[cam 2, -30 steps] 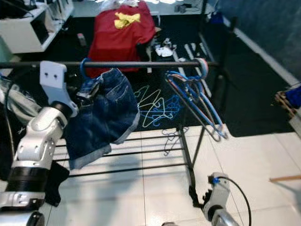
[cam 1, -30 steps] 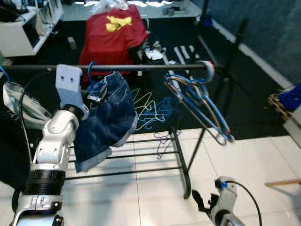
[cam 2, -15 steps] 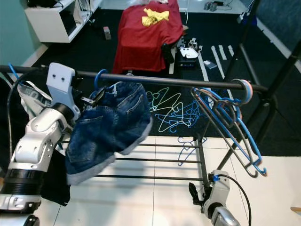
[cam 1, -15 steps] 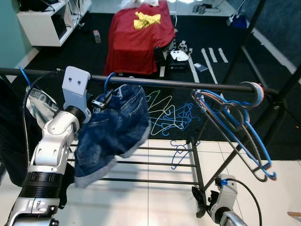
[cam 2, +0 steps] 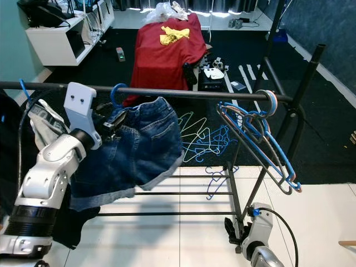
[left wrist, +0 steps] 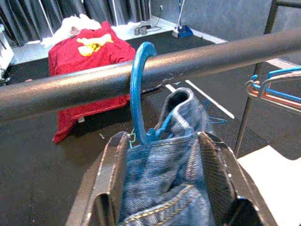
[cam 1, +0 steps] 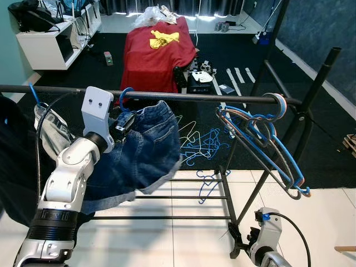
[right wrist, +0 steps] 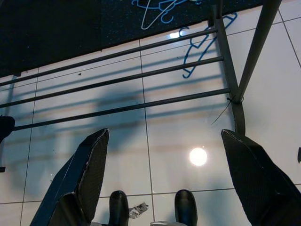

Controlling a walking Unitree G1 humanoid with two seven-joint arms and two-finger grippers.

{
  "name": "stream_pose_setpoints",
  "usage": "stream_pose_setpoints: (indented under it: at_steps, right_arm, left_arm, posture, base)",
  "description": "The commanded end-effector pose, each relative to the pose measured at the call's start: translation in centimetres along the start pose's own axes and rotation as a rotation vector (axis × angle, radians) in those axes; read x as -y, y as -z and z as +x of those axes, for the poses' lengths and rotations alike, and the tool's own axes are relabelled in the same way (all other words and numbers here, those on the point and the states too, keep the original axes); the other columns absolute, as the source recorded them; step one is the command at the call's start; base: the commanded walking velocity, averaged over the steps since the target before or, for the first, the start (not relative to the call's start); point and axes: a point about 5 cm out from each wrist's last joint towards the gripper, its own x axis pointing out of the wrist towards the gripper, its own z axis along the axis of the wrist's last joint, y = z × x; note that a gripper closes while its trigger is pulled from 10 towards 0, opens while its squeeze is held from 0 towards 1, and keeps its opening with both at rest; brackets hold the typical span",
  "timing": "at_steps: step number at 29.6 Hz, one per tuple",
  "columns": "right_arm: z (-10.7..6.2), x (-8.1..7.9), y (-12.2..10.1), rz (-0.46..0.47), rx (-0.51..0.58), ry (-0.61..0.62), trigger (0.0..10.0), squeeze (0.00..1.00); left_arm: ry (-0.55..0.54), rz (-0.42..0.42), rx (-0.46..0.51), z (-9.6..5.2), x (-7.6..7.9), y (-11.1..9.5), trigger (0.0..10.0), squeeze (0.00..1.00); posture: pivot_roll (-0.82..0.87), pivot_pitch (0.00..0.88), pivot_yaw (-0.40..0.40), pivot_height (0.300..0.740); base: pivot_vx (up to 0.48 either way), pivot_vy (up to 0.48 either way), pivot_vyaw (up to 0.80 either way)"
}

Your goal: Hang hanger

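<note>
A blue hanger hook (left wrist: 137,80) sits over the dark rail (cam 1: 194,98) of a clothes rack, and denim shorts (cam 1: 142,153) hang from it. My left gripper (left wrist: 164,183) is raised just below the rail, shut on the bunched top of the shorts, right under the hook. A bundle of empty blue and grey hangers (cam 1: 261,139) hangs near the rail's right end. My right gripper (right wrist: 164,174) is low by the rack's foot, open over white tiles, with nothing between its fingers (right wrist: 89,165).
Dark and light garments (cam 1: 22,156) hang at the rail's left end. Loose hangers (cam 1: 197,139) lie on the dark carpet behind the rack. A red cloth (cam 1: 158,50) covers something beyond them. The rack's lower bars (cam 1: 178,197) and right post (cam 1: 314,89) stand close.
The camera has shifted and the rack now sits more level in view. My left gripper still holds the shorts at the rail. The empty hangers have swung a little.
</note>
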Motion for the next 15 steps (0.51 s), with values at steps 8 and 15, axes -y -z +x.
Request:
stream_pose_setpoints:
  at_steps: [8,15]
  right_arm:
    - [-0.3,0.0,0.9,0.022,-0.028,0.015,10.0,0.00]
    - [-0.3,0.0,1.0,0.025,-0.027,0.017,10.0,0.00]
  left_arm:
    - [-0.036,-0.007,-0.159,-0.1,-0.5,2.1,10.0,1.00]
    - [0.000,-0.021,-0.210,0.1,0.5,2.8,10.0,0.00]
  posture:
    - [-0.05,0.127,0.011,0.740]
    - [-0.05,0.125,0.012,0.740]
  base:
    - [0.000,0.000,0.00]
    - [0.000,0.000,0.00]
